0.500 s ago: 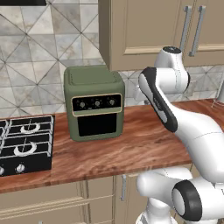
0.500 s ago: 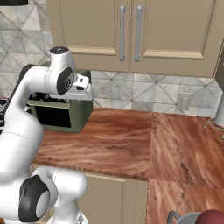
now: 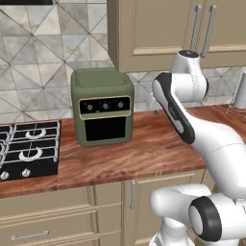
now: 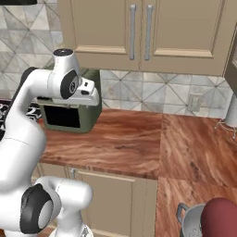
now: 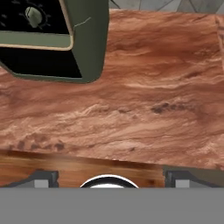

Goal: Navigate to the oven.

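The hand (image 5: 109, 177) sits at the bottom of the hand view, its two dark tips standing wide apart with nothing between them, over bare wooden bench (image 5: 144, 109). In the right base view the hand (image 4: 88, 95) is tucked up close against the arm, at the left of the frame in front of the toaster oven.

The oven named in the task, the large built-in one, cannot be seen from here. What stands on the bench is the small olive-green toaster oven (image 3: 102, 106), left of centre in the left base view, its three knobs above a dark door. Left of it lies the gas hob (image 3: 29, 151); above, beige wall cabinets (image 4: 139, 32) over a tiled backsplash. A grey pot (image 4: 210, 220) with a dark red rounded object in or against it sits at the lower right of the right base view.

The step in hand is judged to be the drive itself, not yet finished. The next move calls for the base to travel on until the wall oven comes squarely into both base views, arm kept folded.
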Tool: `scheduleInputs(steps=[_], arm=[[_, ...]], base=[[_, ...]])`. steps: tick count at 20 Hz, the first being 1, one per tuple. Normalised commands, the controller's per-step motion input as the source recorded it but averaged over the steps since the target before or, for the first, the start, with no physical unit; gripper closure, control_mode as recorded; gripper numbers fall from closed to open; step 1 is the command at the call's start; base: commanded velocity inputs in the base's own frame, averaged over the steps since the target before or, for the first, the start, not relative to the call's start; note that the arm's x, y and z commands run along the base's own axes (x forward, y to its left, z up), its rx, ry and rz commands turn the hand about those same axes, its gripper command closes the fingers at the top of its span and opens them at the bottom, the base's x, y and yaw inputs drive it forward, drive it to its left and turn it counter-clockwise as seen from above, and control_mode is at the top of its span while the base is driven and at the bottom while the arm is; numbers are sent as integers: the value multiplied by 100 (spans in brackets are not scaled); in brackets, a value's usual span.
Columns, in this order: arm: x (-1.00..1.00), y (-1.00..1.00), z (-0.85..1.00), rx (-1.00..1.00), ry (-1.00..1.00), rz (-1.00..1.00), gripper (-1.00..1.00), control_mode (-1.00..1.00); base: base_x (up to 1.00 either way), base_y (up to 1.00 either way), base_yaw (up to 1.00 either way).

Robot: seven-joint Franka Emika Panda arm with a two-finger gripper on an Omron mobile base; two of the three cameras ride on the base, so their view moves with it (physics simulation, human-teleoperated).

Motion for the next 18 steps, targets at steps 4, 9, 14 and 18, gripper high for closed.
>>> scheduleInputs(steps=[4,9,14,18], arm=[[0,0,0,0,0,0,-100,100],[0,0,0,0,0,0,-100,100],[0,0,0,0,0,0,-100,100],[0,0,0,0,0,0,-100,100]], base=[[0,0,0],[-23,5,-38],[-35,2,-58],[-51,-4,-57]])
